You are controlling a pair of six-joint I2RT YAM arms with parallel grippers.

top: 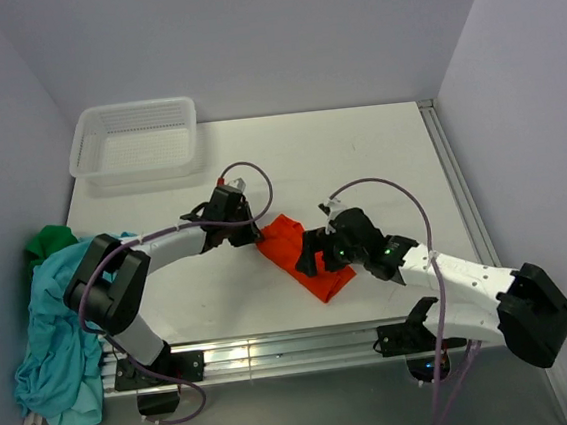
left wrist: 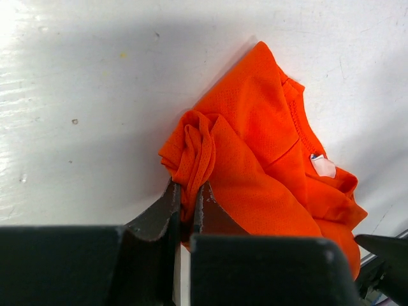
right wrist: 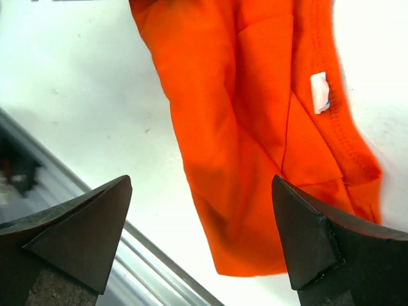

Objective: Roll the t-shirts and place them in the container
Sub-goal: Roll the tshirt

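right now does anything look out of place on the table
Yes: the teal-blue shirt and dark green shirt sit in a crumpled heap spilling over the left edge of the table, away from the orange shirt mid-table.

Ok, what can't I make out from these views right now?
Dark green t-shirt: top view, mostly buried under the teal t-shirt.
Orange t-shirt: its middle is hidden in the top view by the right claw.
Left claw: left wrist view, its own fingers hide how deep the pinched fabric goes.
Collar label: print too small in both wrist views.
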